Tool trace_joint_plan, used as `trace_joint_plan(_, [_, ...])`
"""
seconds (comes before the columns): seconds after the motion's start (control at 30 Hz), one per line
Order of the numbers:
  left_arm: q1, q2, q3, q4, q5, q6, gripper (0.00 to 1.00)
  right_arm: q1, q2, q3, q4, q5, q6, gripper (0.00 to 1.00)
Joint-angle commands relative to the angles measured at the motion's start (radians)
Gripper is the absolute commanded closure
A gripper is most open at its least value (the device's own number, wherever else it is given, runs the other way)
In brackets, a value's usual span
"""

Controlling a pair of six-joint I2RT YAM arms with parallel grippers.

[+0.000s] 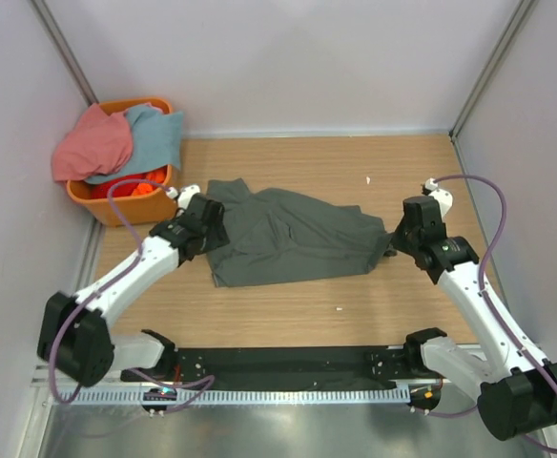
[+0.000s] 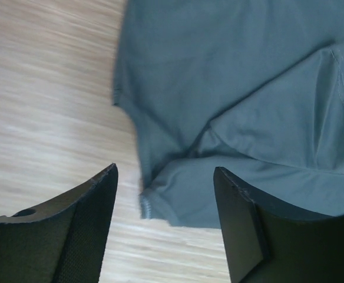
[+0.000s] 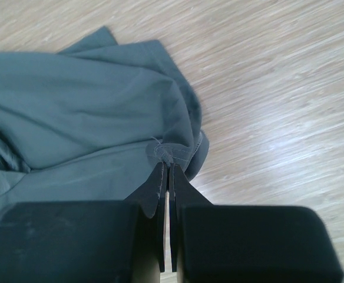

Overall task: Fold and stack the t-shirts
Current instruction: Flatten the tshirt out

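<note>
A dark grey t-shirt lies crumpled in the middle of the wooden table. My left gripper is open just above its left edge; in the left wrist view the fingers stand wide apart over a hemmed corner of the shirt. My right gripper is shut on the shirt's right edge; the right wrist view shows its fingertips pinching a bunched hem. A salmon-pink shirt and a light blue shirt hang over the basket at the back left.
The orange plastic basket stands at the back left corner beside the left arm. Grey walls close the table on three sides. A black rail runs along the near edge. Small white specks lie on the wood.
</note>
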Motion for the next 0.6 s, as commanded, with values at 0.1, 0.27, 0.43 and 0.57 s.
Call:
trace_joint_plan(0.1, [-0.101,0.130,0.172,0.157,0.193,-0.019,0.38,0.004,-0.009,-0.045,0.102,-0.186,0.015,0.99])
trace_joint_plan(0.27, [-0.349,0.011,0.352,0.171,0.322,-0.109,0.30,0.005,0.005,-0.064,0.124,-0.190,0.002,0.99])
trace_joint_plan(0.43, [-0.497,-0.038,0.548,0.191,0.364,-0.200,0.21,0.005,0.028,-0.084,0.147,-0.212,0.007,0.99])
trace_joint_plan(0.57, [-0.582,-0.055,0.579,0.247,0.358,-0.208,0.19,0.005,0.056,-0.070,0.149,-0.212,-0.001,0.99])
